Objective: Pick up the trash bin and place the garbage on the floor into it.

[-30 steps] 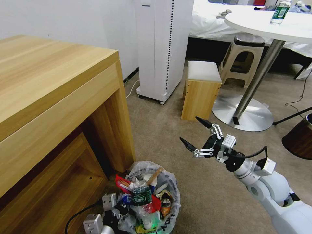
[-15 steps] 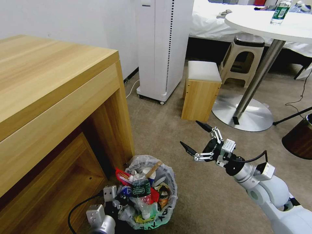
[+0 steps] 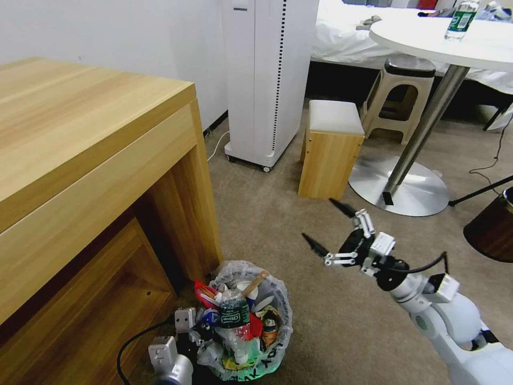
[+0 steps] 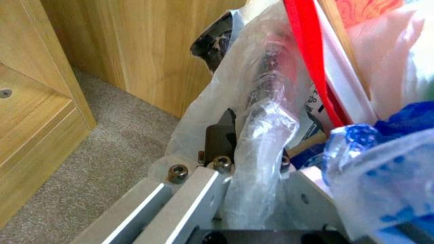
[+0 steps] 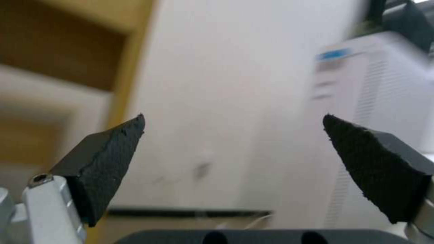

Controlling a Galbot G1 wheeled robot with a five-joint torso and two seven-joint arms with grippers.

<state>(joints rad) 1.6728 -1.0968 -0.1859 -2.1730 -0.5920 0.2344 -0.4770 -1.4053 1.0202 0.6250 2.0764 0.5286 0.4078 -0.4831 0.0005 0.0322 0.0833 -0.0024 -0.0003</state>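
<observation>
The bag-lined trash bin [image 3: 251,326], heaped with garbage [image 3: 235,315], stands upright on beige floor [image 3: 320,321].

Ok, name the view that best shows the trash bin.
Head view: the whole trash bin, stuffed full, stands by the desk. Left wrist view has just its bagged rim pinched in the left gripper; right wrist view faces away.

wooden desk [image 3: 80,160], white appliance [image 3: 267,80] (upright), stool [image 3: 330,147]

Left gripper [image 4: 246,159] clamps the trash bin [image 4: 217,47] rim and bag beside wooden desk [image 4: 135,51]
</observation>
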